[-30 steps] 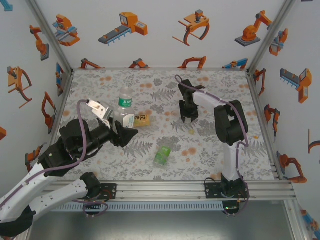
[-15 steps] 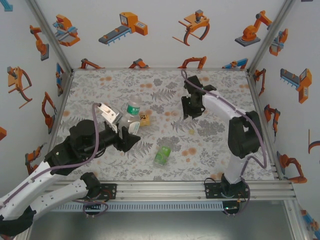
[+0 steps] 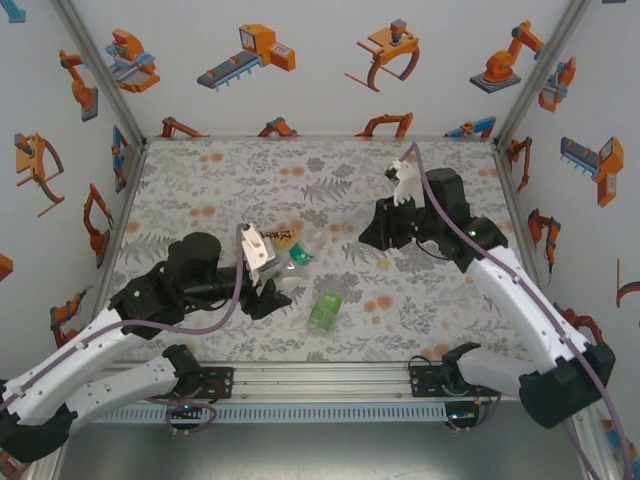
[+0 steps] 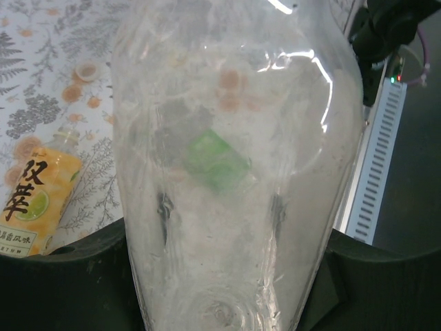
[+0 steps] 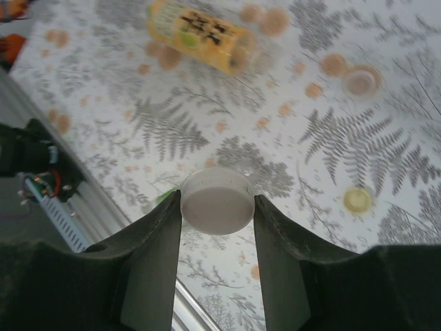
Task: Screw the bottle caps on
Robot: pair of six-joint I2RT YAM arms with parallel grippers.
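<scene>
Cap first: a white screw cap [image 5: 217, 201] is pinched at its rim between the two fingers of your right gripper [image 5: 217, 210], which is closed to the cap's width and held above the table, right of centre. Your left gripper [image 4: 215, 289] is clamped around the body of the clear bottle [image 4: 234, 138], left of centre on the near half. The bottle's neck is tipped to the right. Cap and bottle are well apart.

Risks, as I judge them: the clear bottle's wall looks thin and creased. A hard squeeze could buckle it and throw the neck off line, so the cap cross-threads or skids off. Because the cap is held only by its rim, it could pop free when you press down.

An amber-yellow bottle [image 3: 283, 236] lies on its side just beyond the clear one. A green bottle [image 3: 325, 311] lies on its side nearer you, between the arms. A sweeping arm could roll either one away. A pale yellowish cap [image 5: 358, 200] and a second pale cap [image 5: 362, 80] lie loose on the surface.

The table [image 3: 200, 180] carries a grey fern print with orange flowers, busy enough to hide small caps. White walls [image 3: 320, 100] with orange robot cartoons close in the left, far and right sides. An aluminium rail [image 3: 330, 372] runs along the near edge.
</scene>
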